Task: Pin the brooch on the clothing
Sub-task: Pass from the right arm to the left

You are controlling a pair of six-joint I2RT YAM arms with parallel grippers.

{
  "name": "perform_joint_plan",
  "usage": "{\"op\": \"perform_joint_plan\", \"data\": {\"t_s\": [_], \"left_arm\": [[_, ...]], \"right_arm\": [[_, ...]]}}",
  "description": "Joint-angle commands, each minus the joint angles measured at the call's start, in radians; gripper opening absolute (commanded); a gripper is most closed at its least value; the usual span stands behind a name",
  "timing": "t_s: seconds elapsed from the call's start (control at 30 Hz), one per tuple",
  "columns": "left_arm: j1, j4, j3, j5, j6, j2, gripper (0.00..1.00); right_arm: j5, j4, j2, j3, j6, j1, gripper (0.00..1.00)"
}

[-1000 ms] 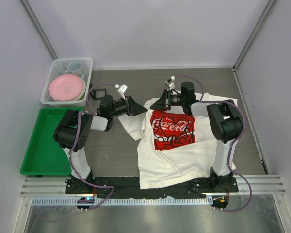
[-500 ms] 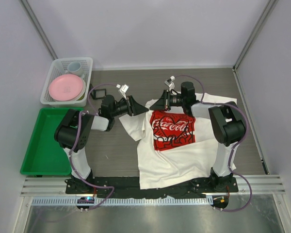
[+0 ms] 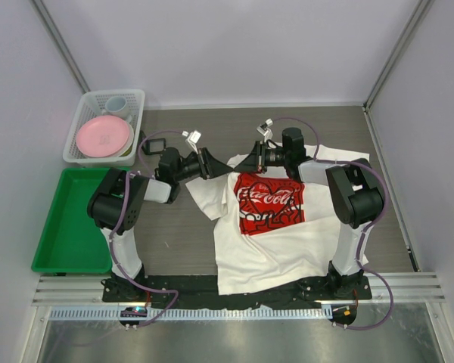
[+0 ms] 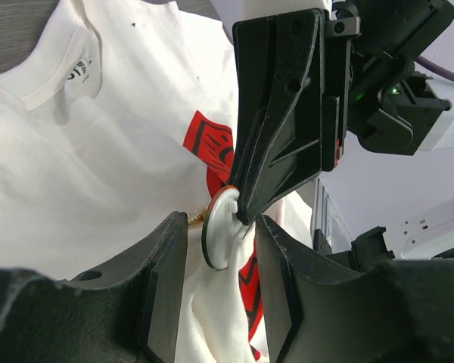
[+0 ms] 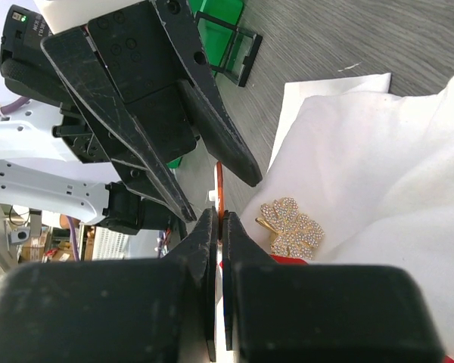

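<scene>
mid-pinning, up at the centre of the top view. spread on the counter (image 3: 178, 234), red print up: the t-shirt (image 3: 287, 246). clenched on a thin white disc (image 4: 221, 238), likely the brooch's backing: the right claw (image 5: 218, 219). resting on a lifted fold of white cloth just beside that disc: the gold jewelled brooch (image 5: 291, 229). released, fingers spread either side of the disc: the left claw (image 3: 209, 163). next, probably: bringing disc and brooch together through the cloth, with fine alignment and a taut fold.

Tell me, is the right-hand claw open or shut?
Shut: the right claw pinches a thin white disc, with its fingers almost touching.
</scene>
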Motion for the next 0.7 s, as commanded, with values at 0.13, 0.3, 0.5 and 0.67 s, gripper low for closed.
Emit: {"op": "perform_joint_plan", "data": {"t_s": [0.13, 0.3, 0.5, 0.67], "left_arm": [[-0.002, 0.061, 0.040, -0.015, -0.007, 0.011, 0.36], [0.002, 0.057, 0.036, -0.009, -0.004, 0.018, 0.32], [0.008, 0.097, 0.030, 0.031, -0.016, 0.010, 0.48], [0.010, 0.105, 0.022, 0.044, -0.013, 0.010, 0.47]], "right_arm": [[-0.017, -0.001, -0.050, 0.043, -0.037, 0.010, 0.01], [-0.018, 0.002, -0.047, 0.051, -0.034, 0.010, 0.01], [-0.015, 0.034, -0.028, 0.057, -0.002, 0.010, 0.01], [-0.018, 0.071, -0.015, 0.061, 0.040, 0.007, 0.01]]}}
